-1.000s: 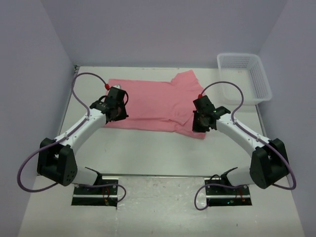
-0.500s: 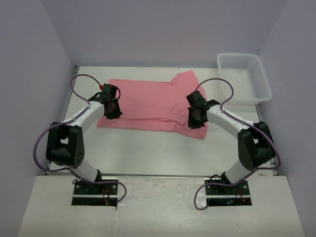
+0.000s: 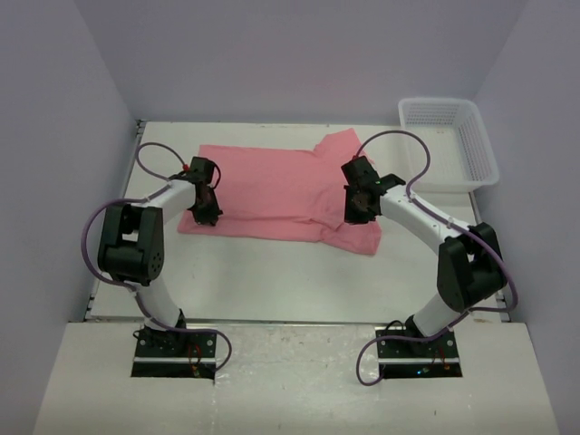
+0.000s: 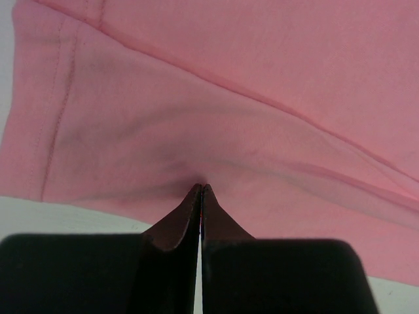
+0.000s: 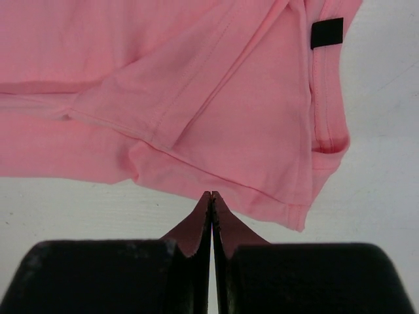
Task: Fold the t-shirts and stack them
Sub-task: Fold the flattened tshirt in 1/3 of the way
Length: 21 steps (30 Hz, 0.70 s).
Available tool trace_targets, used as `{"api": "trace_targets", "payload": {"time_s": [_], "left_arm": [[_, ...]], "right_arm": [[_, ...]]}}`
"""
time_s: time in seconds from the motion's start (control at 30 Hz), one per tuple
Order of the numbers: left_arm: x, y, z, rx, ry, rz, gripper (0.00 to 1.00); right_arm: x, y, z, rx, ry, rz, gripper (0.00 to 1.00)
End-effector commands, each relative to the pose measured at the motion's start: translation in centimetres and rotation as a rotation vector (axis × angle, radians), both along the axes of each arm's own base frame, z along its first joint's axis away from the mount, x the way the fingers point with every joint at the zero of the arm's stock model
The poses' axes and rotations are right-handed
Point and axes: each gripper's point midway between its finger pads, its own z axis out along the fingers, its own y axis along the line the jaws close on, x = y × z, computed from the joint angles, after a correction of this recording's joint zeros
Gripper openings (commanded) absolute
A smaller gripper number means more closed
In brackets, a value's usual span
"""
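A salmon-pink t-shirt (image 3: 272,190) lies spread across the far half of the table, with one sleeve folded over at its right end. My left gripper (image 3: 207,214) is shut at the shirt's left end. In the left wrist view its tips (image 4: 201,188) press on the t-shirt (image 4: 262,98), and the fabric puckers toward them. My right gripper (image 3: 359,210) is shut over the right end. In the right wrist view its tips (image 5: 211,194) sit at the near hem of the t-shirt (image 5: 196,78), with nothing between them.
A white mesh basket (image 3: 480,149) stands at the far right corner of the table. A small black tag (image 5: 326,33) shows on the shirt's edge. Bare white table (image 3: 272,281) lies between the shirt and the arm bases. Grey walls close in on both sides.
Both arms have folded up at the elbow and the shut left gripper has come down, while the shut right one has moved a little toward the far side. The shirt's near left corner has spread further to the left.
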Motion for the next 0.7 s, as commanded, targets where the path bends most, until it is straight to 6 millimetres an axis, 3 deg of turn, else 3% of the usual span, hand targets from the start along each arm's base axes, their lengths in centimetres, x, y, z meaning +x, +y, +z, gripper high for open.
{"api": "trace_targets", "payload": {"time_s": [0.0,0.3,0.4,0.67], "left_arm": [[1.3,0.7,0.3,0.010,-0.020,0.008,0.00],[0.6,3.7,-1.4,0.036,0.047,0.082,0.00],[0.3,5.4,-1.5,0.040,0.065,0.127,0.00],[0.2,5.9,-1.4,0.047,0.066,0.154,0.00]], "right_arm": [[1.1,-0.1,2.8,-0.003,-0.076,0.000,0.00],[0.8,-0.5,2.9,-0.012,-0.074,0.004,0.00],[0.6,-0.9,2.1,-0.030,-0.056,0.001,0.00],[-1.1,-0.3,-1.0,0.010,0.024,0.004,0.00]]}}
